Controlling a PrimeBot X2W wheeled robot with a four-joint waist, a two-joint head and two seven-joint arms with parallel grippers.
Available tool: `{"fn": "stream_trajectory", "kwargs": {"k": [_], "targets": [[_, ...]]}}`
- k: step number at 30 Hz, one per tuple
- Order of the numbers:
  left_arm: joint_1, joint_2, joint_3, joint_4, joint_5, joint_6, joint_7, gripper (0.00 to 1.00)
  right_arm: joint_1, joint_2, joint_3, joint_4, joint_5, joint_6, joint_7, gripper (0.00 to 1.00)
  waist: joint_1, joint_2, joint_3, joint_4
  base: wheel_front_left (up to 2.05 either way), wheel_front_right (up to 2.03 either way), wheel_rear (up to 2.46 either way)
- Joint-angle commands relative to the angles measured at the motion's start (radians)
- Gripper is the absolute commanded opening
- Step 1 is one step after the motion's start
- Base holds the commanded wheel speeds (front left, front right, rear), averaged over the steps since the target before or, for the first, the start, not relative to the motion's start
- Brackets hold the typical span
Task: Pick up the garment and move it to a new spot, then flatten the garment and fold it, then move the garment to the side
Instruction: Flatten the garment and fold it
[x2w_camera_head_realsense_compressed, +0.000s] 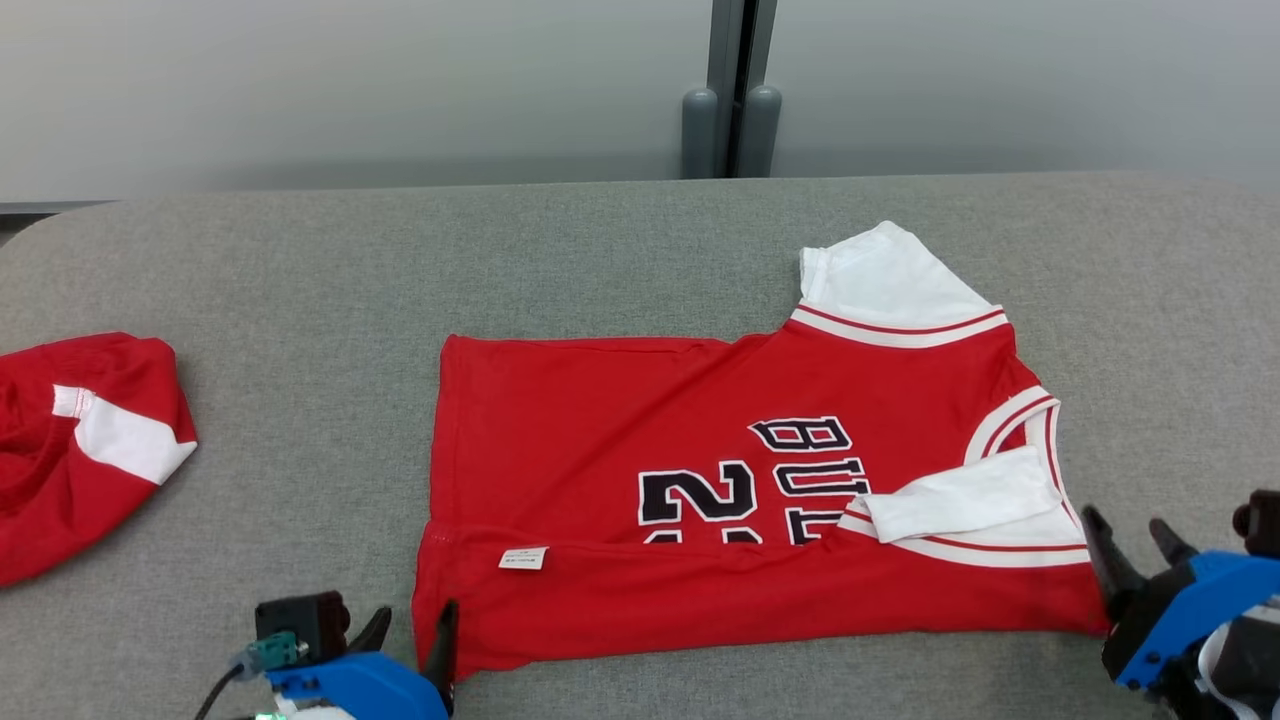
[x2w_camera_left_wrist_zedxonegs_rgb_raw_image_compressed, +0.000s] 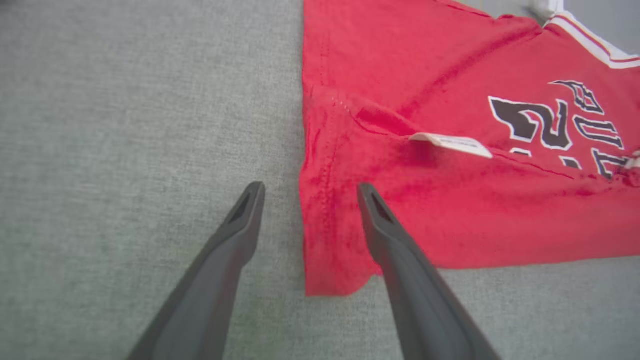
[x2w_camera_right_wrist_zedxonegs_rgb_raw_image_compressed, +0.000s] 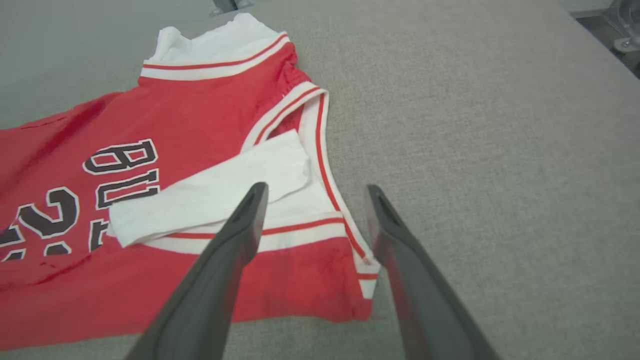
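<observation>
The red garment (x2w_camera_head_realsense_compressed: 700, 480) lies flat on the grey table (x2w_camera_head_realsense_compressed: 300, 260), right of centre, its near edge folded up over the black lettering. A white label (x2w_camera_head_realsense_compressed: 523, 558) shows on that fold. The left gripper (x2w_camera_head_realsense_compressed: 412, 625) hangs at the near left corner with its jaws spread wide, holding nothing. The right gripper (x2w_camera_head_realsense_compressed: 1125, 525) is spread likewise at the near right corner (a white sleeve (x2w_camera_head_realsense_compressed: 960, 495) lies folded just beside it). A bunched red cloth (x2w_camera_head_realsense_compressed: 80, 440) sits well apart, at the table's left edge.
</observation>
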Motion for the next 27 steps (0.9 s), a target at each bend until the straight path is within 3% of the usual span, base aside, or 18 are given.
{"fn": "stream_trajectory", "kwargs": {"k": [1, 8, 12, 18, 21, 27], "targets": [[-0.033, 0.014, 0.011, -0.015, -0.005, -0.014, 0.010, 1.00, -0.031, -0.005, 0.006, -0.032, -0.013, 0.000, 0.018, 1.00, 0.0001, 0.0000, -0.002, -0.002, 0.00, 0.00, 0.00], [-0.230, 0.083, 0.030, 0.005, -0.009, -0.105, 0.106, 1.00, -0.211, -0.040, 0.105, -0.117, -0.055, 0.000, 0.132, 1.00, 0.0001, 0.0000, 0.017, -0.019, 0.00, 0.00, 0.00], [-0.385, 0.100, 0.050, 0.055, -0.051, -0.190, 0.184, 1.00, -0.373, -0.081, 0.199, -0.048, -0.016, 0.000, 0.159, 1.00, 0.0001, 0.0000, 0.063, -0.045, 0.00, 0.00, 0.00], [-0.597, 0.142, 0.062, 0.170, -0.101, -0.312, 0.322, 1.00, -0.631, -0.115, 0.330, 0.154, 0.079, 0.000, 0.115, 1.00, 0.0001, 0.0000, 0.163, -0.094, 0.00, 0.00, 0.00], [-0.666, 0.160, 0.064, 0.212, -0.117, -0.341, 0.380, 1.00, -0.735, -0.120, 0.386, 0.252, 0.103, 0.000, 0.089, 1.00, 0.0001, 0.0000, 0.214, -0.112, 0.00, 0.00, 0.00], [-0.758, 0.192, 0.042, 0.257, -0.117, -0.355, 0.489, 1.00, -0.884, -0.132, 0.456, 0.395, 0.140, 0.000, 0.021, 1.00, 0.0001, 0.0000, 0.293, -0.133, 0.00, 0.00, 0.00]]}}
